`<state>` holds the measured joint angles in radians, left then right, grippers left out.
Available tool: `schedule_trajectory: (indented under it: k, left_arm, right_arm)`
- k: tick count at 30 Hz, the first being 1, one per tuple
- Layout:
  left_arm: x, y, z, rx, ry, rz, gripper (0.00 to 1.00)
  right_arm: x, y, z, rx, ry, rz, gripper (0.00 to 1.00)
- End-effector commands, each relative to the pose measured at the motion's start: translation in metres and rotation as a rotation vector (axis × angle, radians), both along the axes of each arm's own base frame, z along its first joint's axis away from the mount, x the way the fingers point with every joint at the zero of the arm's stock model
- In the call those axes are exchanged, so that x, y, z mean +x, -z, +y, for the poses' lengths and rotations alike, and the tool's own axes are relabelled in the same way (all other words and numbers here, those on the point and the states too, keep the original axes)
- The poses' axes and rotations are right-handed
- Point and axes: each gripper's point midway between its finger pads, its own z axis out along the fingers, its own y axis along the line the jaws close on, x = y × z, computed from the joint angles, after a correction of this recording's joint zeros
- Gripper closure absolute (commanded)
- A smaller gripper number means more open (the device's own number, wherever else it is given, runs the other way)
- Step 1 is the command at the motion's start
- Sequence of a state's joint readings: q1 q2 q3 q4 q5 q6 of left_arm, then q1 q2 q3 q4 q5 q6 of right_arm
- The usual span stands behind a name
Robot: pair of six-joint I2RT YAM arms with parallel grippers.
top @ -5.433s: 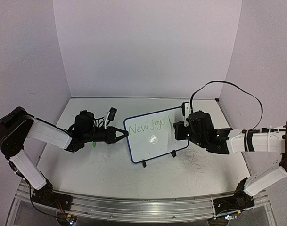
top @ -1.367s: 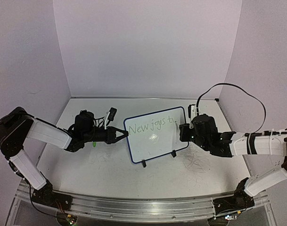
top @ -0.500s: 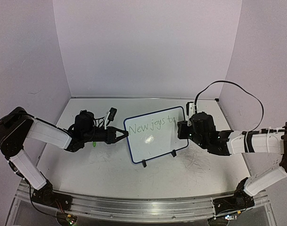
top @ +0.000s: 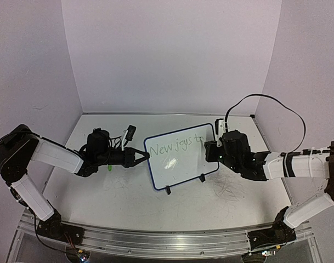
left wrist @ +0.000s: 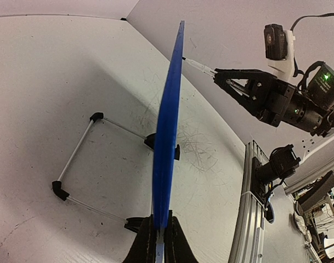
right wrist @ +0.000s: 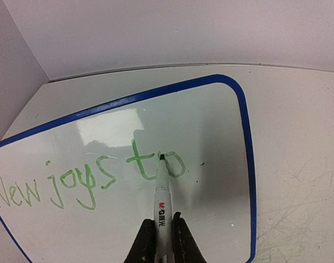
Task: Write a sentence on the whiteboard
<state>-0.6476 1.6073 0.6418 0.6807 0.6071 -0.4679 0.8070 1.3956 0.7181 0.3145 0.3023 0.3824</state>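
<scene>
The whiteboard (top: 183,169) stands tilted at mid-table on its black feet, blue rim all round. My left gripper (top: 146,155) is shut on its left edge; the left wrist view shows the board edge-on (left wrist: 169,109) between the pads (left wrist: 159,219). The sentence (right wrist: 90,175) reads "New joys to" in green, in one line (top: 175,147). My right gripper (right wrist: 162,219) is shut on a white marker (right wrist: 162,189) whose tip touches the top of the "o". In the top view the right wrist (top: 232,148) covers the board's right edge.
Two black feet (top: 167,190) (top: 202,178) and a wire stand (left wrist: 73,159) prop the board. Grey scribbles (top: 227,189) mark the tabletop by the right arm. A small green item (top: 108,167) lies under the left arm. A metal rail (top: 156,241) runs along the near edge.
The "t" after "joys" has been completed and an "o" added. The right gripper shifted slightly with the marker; the left gripper and the board stayed put.
</scene>
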Motion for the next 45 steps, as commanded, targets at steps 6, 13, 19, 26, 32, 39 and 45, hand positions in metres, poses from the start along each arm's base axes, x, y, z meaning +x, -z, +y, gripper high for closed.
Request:
schedule_trajectory:
  k: [6, 13, 19, 26, 32, 39, 45]
  left_arm:
    - [0.004, -0.017, -0.003, -0.013, 0.002, -0.040, 1.00]
    - [0.006, -0.019, -0.001, -0.010, -0.013, -0.046, 1.00]
    - [0.006, -0.014, 0.000, 0.004, -0.022, -0.023, 1.00]
    - [0.007, -0.008, -0.004, 0.010, -0.009, 0.035, 1.00]
    - [0.005, 0.003, -0.008, 0.014, 0.013, 0.092, 1.00]
    - [0.007, 0.012, -0.016, 0.031, 0.010, 0.101, 1.00]
    - [0.006, 0.011, -0.020, 0.044, -0.017, 0.079, 1.00]
  right_arm:
    - [-0.001, -0.029, -0.003, 0.037, 0.000, -0.041, 1.00]
    - [-0.041, -0.076, -0.050, 0.028, -0.002, -0.155, 1.00]
    - [-0.067, -0.052, -0.045, -0.088, -0.167, -0.065, 1.00]
    - [-0.069, -0.051, -0.016, -0.042, -0.267, 0.004, 1.00]
    - [-0.078, -0.030, 0.010, -0.036, -0.308, 0.064, 1.00]
    - [-0.083, -0.028, 0.037, -0.028, -0.351, 0.042, 1.00]
    - [-0.088, -0.022, 0.070, -0.038, -0.383, 0.050, 1.00]
